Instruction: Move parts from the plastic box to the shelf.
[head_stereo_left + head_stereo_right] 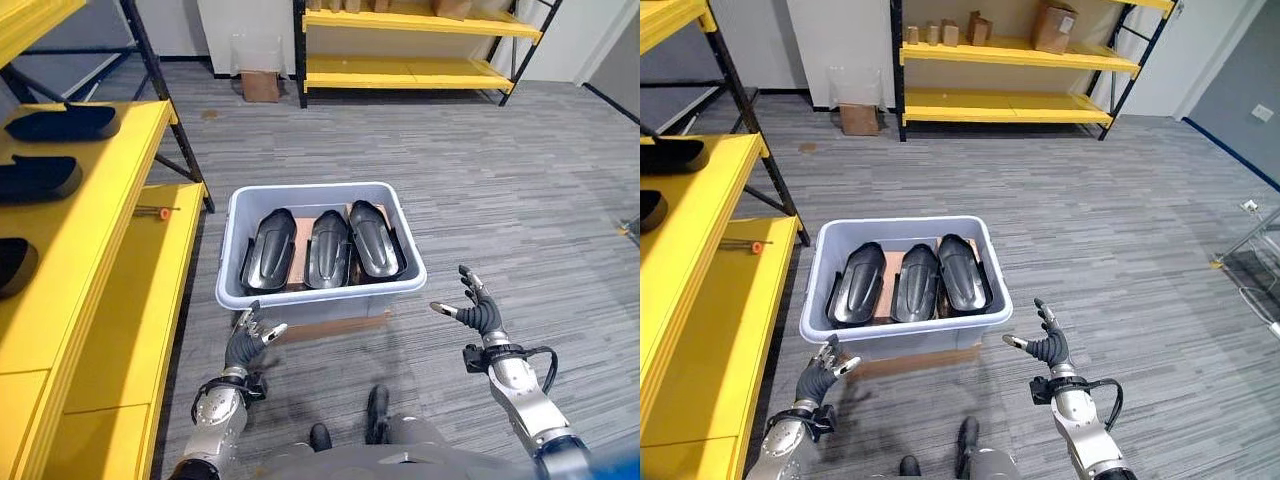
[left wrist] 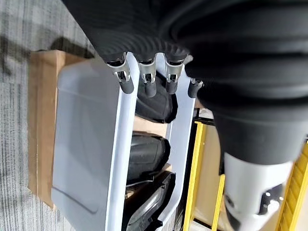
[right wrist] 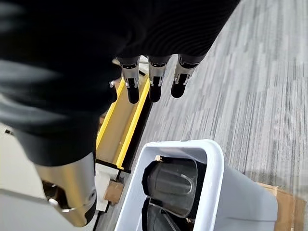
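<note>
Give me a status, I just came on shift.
Left hand and right hand open, empty, flanking the plastic box. Three black parts in it, untouched. More parts on yellow shelf. Nothing blocking.

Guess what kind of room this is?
Probably a warehouse or parts storeroom: yellow shelving holding black parts, another rack with cardboard boxes, and a grey plastic box of parts on the carpeted floor.

Silver-grey arms w/ dark ribbed wrist covers, left robot hand (image 1: 245, 343) & right robot hand (image 1: 478, 310) silver-fingered, dark-tipped.
</note>
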Robot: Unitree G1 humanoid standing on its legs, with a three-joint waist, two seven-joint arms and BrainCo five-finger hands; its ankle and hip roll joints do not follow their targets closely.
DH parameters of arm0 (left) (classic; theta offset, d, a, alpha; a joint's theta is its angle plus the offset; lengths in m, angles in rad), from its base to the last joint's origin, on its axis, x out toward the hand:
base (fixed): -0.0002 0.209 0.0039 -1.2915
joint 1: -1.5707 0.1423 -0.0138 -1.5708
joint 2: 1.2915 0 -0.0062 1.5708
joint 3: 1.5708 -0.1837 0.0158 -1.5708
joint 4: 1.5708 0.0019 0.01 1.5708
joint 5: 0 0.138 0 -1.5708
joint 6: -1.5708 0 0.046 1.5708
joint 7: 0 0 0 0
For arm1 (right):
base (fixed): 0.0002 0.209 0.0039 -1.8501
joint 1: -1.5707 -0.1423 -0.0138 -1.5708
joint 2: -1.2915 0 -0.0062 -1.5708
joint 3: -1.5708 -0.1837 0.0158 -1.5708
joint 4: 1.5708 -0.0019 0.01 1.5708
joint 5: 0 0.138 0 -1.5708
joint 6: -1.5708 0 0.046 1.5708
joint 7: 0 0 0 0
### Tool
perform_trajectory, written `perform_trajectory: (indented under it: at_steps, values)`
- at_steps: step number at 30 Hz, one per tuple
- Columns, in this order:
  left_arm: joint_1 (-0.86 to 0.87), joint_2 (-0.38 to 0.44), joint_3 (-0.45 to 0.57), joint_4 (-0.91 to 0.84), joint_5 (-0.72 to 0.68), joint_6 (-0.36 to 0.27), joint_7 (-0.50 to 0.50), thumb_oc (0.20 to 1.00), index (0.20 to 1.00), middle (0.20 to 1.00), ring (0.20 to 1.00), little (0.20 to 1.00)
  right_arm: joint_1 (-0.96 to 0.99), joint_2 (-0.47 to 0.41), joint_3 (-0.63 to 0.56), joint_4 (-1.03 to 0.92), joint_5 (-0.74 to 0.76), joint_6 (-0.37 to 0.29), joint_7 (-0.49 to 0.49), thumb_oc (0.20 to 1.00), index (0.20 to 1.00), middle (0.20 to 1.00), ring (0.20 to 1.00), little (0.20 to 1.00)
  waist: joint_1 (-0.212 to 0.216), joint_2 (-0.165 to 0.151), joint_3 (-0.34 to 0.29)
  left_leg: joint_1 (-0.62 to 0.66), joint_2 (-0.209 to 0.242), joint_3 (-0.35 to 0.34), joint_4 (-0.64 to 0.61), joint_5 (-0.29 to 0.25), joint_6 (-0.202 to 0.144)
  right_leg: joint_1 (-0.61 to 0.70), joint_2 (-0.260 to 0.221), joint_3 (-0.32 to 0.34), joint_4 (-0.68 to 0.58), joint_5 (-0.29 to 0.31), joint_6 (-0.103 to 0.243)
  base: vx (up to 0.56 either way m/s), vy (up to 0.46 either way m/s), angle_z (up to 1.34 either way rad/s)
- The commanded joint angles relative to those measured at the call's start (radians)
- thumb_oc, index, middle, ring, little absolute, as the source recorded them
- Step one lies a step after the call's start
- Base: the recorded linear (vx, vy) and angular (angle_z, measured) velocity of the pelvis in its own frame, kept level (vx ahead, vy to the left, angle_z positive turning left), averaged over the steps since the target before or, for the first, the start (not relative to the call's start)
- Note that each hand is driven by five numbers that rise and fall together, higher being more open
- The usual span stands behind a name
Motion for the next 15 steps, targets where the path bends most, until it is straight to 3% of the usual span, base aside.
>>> perform_trajectory:
  at_steps: [1,8,15]
  values:
    - [-0.010,0.016,-0.018,-0.086,0.021,-0.074,-0.040,1.000,1.000,1.000,1.000,1.000,-0.031,-0.001,-0.028,-0.016,-0.020,-0.048,-0.034,1.000,1.000,1.000,1.000,1.000,-0.002,-0.003,0.002,0.057,0.036,-0.085,0.009,-0.035,-0.047,0.086,0.062,0.028,-0.062,0.141,-0.026,0.20,-0.187,0.69]
    - [0.017,0.008,-0.029,-0.102,0.024,-0.063,-0.044,1.000,1.000,1.000,1.000,1.000,-0.045,-0.017,-0.007,0.012,-0.017,-0.032,-0.033,1.000,1.000,1.000,1.000,1.000,0.011,0.008,-0.013,0.035,0.072,-0.061,0.075,-0.031,-0.073,0.175,0.081,0.003,-0.023,0.043,-0.082,0.18,-0.186,0.11]
    - [-0.003,-0.004,-0.040,-0.097,-0.001,-0.079,-0.047,1.000,1.000,1.000,1.000,1.000,-0.075,-0.034,0.001,0.039,-0.028,-0.045,-0.065,1.000,1.000,1.000,1.000,1.000,0.009,0.013,-0.003,-0.002,0.109,-0.053,0.116,-0.025,-0.092,0.200,0.088,0.008,-0.015,0.004,-0.105,0.11,-0.108,0.03]
